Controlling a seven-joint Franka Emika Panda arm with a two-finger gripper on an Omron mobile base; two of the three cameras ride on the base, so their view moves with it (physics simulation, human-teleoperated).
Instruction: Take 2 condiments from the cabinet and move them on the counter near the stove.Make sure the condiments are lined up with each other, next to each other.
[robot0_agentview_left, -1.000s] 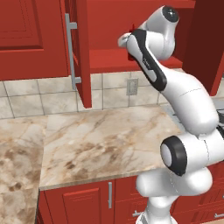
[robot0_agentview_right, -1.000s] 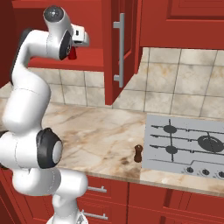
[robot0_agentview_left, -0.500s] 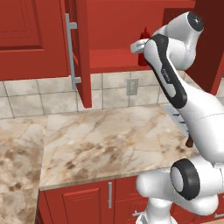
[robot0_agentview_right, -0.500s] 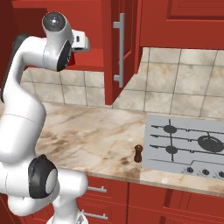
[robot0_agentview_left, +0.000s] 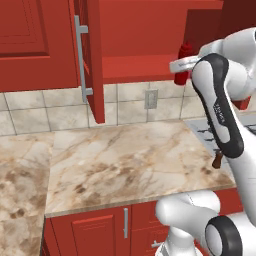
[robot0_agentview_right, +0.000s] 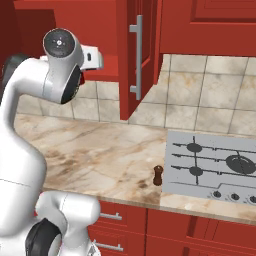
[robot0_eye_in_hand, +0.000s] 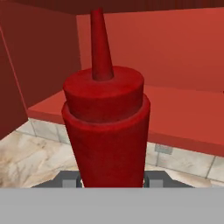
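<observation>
On the counter (robot0_agentview_right: 95, 150), the brown shaker (robot0_agentview_right: 158, 175) already stands just beside the stove (robot0_agentview_right: 215, 165) — 1 of 2 condiments placed. At the open cabinet (robot0_agentview_left: 135, 67), the gripper (robot0_eye_in_hand: 111, 179) is clamped on the red squeeze bottle (robot0_eye_in_hand: 105, 127), upright, arm raised high near the shelf — it looks lifted out, though I can't be sure.

Open cabinet door (robot0_agentview_left: 92, 60) juts over bare counter (robot0_agentview_left: 125, 160).
</observation>
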